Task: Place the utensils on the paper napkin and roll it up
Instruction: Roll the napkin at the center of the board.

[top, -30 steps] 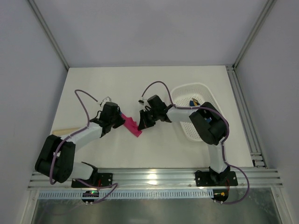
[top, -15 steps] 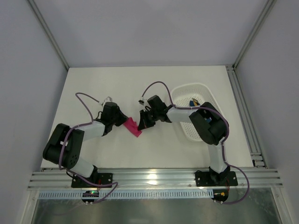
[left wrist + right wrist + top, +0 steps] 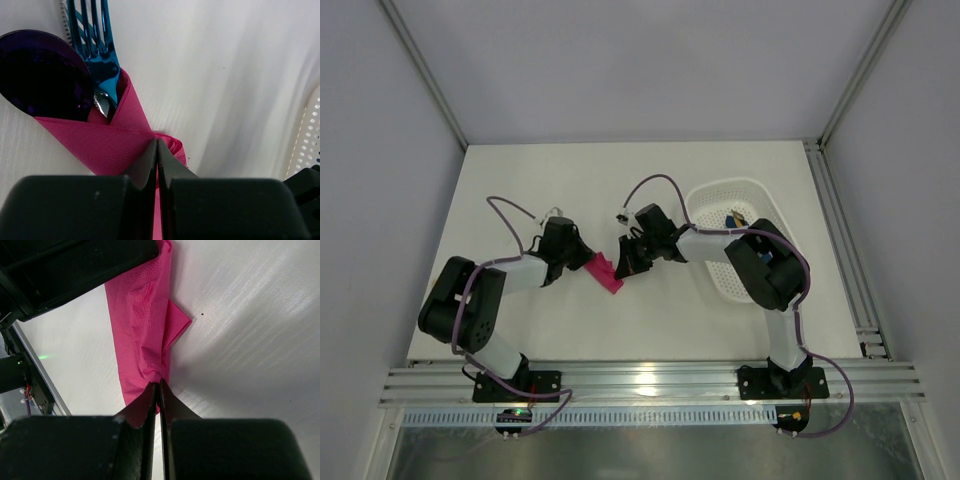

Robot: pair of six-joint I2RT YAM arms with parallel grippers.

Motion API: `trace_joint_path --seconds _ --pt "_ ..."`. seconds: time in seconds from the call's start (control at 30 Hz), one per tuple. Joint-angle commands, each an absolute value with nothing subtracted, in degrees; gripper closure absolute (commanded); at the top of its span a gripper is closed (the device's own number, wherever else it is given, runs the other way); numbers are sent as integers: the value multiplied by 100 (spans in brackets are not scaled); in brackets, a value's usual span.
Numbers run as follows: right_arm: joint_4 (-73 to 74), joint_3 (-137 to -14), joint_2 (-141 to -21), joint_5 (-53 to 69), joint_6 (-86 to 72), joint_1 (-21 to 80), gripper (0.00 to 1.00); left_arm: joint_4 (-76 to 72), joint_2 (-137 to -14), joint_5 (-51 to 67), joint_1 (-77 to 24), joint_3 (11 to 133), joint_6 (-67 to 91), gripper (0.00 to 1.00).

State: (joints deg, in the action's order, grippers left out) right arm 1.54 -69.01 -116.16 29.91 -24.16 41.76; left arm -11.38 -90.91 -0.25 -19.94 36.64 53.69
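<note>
Magenta paper napkin between left claw and right claw.

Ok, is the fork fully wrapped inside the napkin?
No, the tines of the blue fork stick out past the fold of the pink napkin, beside the purple spoon head.

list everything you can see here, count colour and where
paper napkin: one, magenta, partly rolled, mid-table between the two arms
spoon: one, dark purple, head sticking out of the napkin roll
fork: one, metallic blue, beside the spoon in the roll
basket: one, white, perforated, right side of the table; small blue and yellow items inside, too small to name
table: one, white
left arm: black and white, jaws shut on the napkin
right arm: black and white, jaws shut on the napkin
</note>
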Motion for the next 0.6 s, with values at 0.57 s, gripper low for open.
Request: trace_joint_path --seconds 0.57 --pt "1503 -8305 -12006 1986 -1547 4184 71 -721 -9650 202 -1969 3955 4939 100"
